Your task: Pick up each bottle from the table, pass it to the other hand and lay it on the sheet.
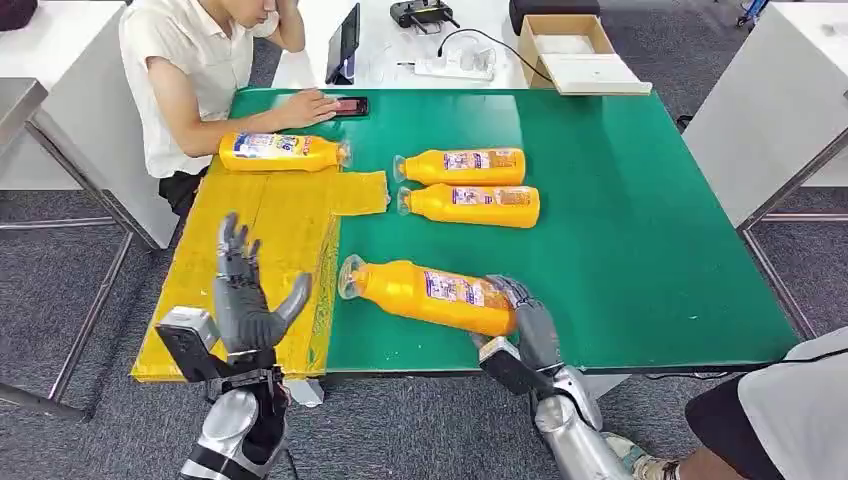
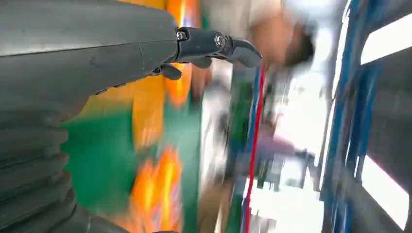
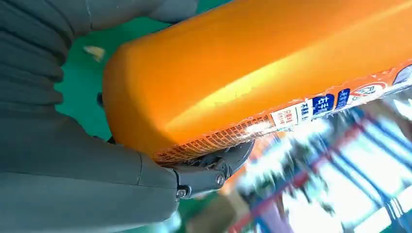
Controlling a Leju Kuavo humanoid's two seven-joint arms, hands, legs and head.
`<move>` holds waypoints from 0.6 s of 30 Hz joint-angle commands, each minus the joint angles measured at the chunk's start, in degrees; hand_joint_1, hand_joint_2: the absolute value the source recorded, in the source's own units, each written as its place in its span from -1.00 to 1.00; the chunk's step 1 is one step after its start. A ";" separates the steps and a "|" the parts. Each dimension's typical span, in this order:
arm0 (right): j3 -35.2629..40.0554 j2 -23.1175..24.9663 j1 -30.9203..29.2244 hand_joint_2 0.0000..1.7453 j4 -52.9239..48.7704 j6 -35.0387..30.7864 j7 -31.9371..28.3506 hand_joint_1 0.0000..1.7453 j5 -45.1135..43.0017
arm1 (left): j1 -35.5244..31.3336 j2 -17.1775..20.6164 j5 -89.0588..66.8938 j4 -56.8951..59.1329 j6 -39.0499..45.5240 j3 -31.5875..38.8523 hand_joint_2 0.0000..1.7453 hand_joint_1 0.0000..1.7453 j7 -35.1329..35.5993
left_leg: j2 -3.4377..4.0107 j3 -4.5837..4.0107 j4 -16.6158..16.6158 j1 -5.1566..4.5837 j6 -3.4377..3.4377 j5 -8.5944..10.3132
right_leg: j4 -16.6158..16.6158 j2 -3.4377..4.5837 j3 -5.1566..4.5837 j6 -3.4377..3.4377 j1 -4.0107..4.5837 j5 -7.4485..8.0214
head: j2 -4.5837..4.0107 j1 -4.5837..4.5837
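Our right hand [image 1: 525, 322] has its fingers [image 3: 214, 167] wrapped around the base end of the nearest bottle [image 1: 430, 293], thumb on one side and dark fingers on the other; the right wrist view shows the orange body pressed tight into the palm. The bottle points its clear cap toward the sheet [image 1: 262, 262], over the near part of the green table [image 1: 620, 210]; whether it rests on the mat or is just lifted we cannot tell.

Our left hand [image 1: 245, 297] holds nothing, its fingers spread and raised over the near half of the yellow sheet, palm turned toward the bottle as if ready to receive it.

Farther out, one bottle [image 1: 282, 152] already lies on the far end of the sheet, so we judge one cycle finished. Two more bottles [image 1: 462, 167] [image 1: 470, 205] lie side by side on the green mat, just beyond the sheet's edge, untouched.

So we count one done, one in our grasp awaiting the pass, two left. A person [image 1: 205, 75] sits at the far corner with a hand on a phone [image 1: 349, 105], close to the laid bottle.
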 commanded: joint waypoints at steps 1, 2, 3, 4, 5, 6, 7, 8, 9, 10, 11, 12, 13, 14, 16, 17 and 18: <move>3.57 2.26 5.53 1.00 -13.47 -5.77 -0.37 1.00 -2.30 | -0.04 -1.27 6.08 3.15 -4.31 2.94 1.00 -1.00 3.16 | -0.04 0.03 -0.02 0.01 -0.06 -0.01 | -0.01 -0.08 0.04 -0.07 0.02 -0.04 | 0.00 0.00; 3.38 2.46 5.91 1.00 -13.85 -5.70 -0.77 1.00 -3.74 | 0.22 -0.58 7.17 3.52 -6.67 1.79 1.00 -1.00 4.82 | -0.01 0.12 -0.03 0.03 -0.09 -0.04 | -0.02 -0.07 0.12 -0.11 0.04 -0.07 | 0.00 0.00; 3.45 2.51 6.30 1.00 -14.45 -6.00 -1.18 1.00 -4.26 | 0.31 -0.41 7.26 4.01 -7.30 1.11 1.00 -1.00 5.06 | -0.02 0.08 -0.04 0.01 -0.08 -0.03 | -0.05 -0.05 0.09 -0.09 0.02 -0.05 | 0.00 0.00; 3.86 2.68 6.73 1.00 -14.98 -5.57 -1.67 1.00 -5.25 | 0.37 0.28 3.69 4.65 -5.82 -0.41 1.00 -1.00 3.45 | -0.03 0.05 -0.05 -0.01 -0.05 -0.01 | -0.04 -0.03 0.05 -0.06 -0.01 -0.03 | 0.00 0.02; 4.10 2.83 6.82 1.00 -14.99 -5.53 -1.59 1.00 -5.17 | 0.53 0.22 3.55 4.79 -5.76 -0.58 1.00 -1.00 3.29 | -0.03 0.14 -0.08 -0.01 -0.09 -0.03 | -0.06 -0.07 0.14 -0.10 0.00 -0.06 | -0.02 0.00; 4.36 2.94 6.93 1.00 -15.18 -5.51 -1.60 1.00 -5.20 | 0.68 0.17 3.40 4.97 -5.65 -0.70 1.00 -1.00 3.07 | -0.03 0.08 -0.04 -0.01 -0.07 -0.03 | -0.04 -0.04 0.09 -0.08 -0.01 -0.05 | -0.02 0.02; 4.36 2.94 6.93 1.00 -15.18 -5.51 -1.60 1.00 -5.20 | 0.68 0.17 3.40 4.97 -5.65 -0.70 1.00 -1.00 3.07 | 0.00 0.05 -0.05 -0.03 -0.06 -0.02 | -0.03 -0.01 0.04 -0.06 -0.05 -0.04 | 0.00 0.00; 4.36 2.94 6.93 1.00 -15.18 -5.51 -1.60 1.00 -5.20 | 0.68 0.17 3.40 4.97 -5.65 -0.70 1.00 -1.00 3.07 | 0.03 0.13 -0.05 0.00 -0.11 -0.06 | -0.05 -0.02 0.13 -0.12 -0.01 -0.07 | -0.02 0.02; 4.51 3.05 6.88 1.00 -15.20 -5.53 -1.63 1.00 -5.38 | 0.59 0.16 3.49 4.81 -5.85 -0.68 1.00 -1.00 3.15 | 0.00 0.11 -0.07 -0.01 -0.10 -0.04 | -0.06 -0.05 0.12 -0.11 -0.02 -0.05 | -0.02 0.02; 4.71 3.10 6.85 1.00 -15.20 -5.57 -1.68 1.00 -5.55 | 0.61 0.22 3.69 4.67 -6.41 -0.80 1.00 -1.00 3.30 | -0.02 0.06 -0.05 -0.03 -0.07 -0.02 | -0.04 -0.04 0.06 -0.08 -0.05 -0.04 | -0.02 0.00; 5.26 3.21 6.77 1.00 -14.93 -5.67 -1.66 1.00 -5.68 | 0.72 0.63 4.81 4.49 -9.38 -1.58 1.00 -1.00 4.14 | 0.02 0.15 -0.05 0.01 -0.13 -0.06 | -0.06 -0.04 0.15 -0.14 0.01 -0.07 | -0.02 0.02; 5.44 3.40 6.77 1.00 -14.92 -5.66 -1.70 1.00 -5.63 | 0.83 0.56 4.81 4.53 -9.38 -1.63 1.00 -1.00 4.14 | 0.02 0.11 -0.06 -0.01 -0.10 -0.05 | -0.04 -0.02 0.09 -0.11 -0.02 -0.06 | 0.00 0.00; 6.43 3.78 6.06 1.00 -13.25 -5.13 -1.50 1.00 -5.89 | 1.03 1.57 3.30 4.02 -11.74 -3.65 1.00 -1.00 3.41 | 0.04 0.15 -0.04 0.01 -0.12 -0.08 | -0.03 -0.01 0.13 -0.14 0.00 -0.08 | -0.02 0.00; 7.05 3.86 5.59 1.00 -12.19 -5.01 -1.33 1.00 -5.72 | 1.26 1.61 2.53 3.88 -11.97 -4.09 1.00 -1.00 3.06 | 0.03 0.11 -0.05 -0.01 -0.10 -0.05 | -0.04 0.00 0.08 -0.10 -0.02 -0.05 | 0.00 0.00; 9.09 4.13 3.67 1.00 -8.37 -6.84 -0.37 1.00 -2.49 | 1.38 2.52 0.27 4.19 -14.02 -6.08 1.00 -1.00 3.41 | 0.04 0.07 -0.07 -0.03 -0.06 -0.02 | -0.06 0.03 0.04 -0.07 -0.04 -0.01 | 0.00 0.00; 9.09 4.13 3.67 1.00 -8.37 -6.84 -0.37 1.00 -2.49 | 1.38 2.52 0.27 4.19 -14.02 -6.08 1.00 -1.00 3.41 | 0.13 0.18 -0.09 0.01 -0.10 -0.05 | -0.09 0.08 0.14 -0.11 0.01 -0.02 | -0.02 0.00; 9.09 4.13 3.67 1.00 -8.37 -6.84 -0.37 1.00 -2.49 | 1.38 2.52 0.27 4.19 -14.02 -6.08 1.00 -1.00 3.41 | 0.11 0.12 -0.07 0.01 -0.08 -0.04 | -0.08 0.08 0.10 -0.09 -0.01 -0.01 | 0.00 0.00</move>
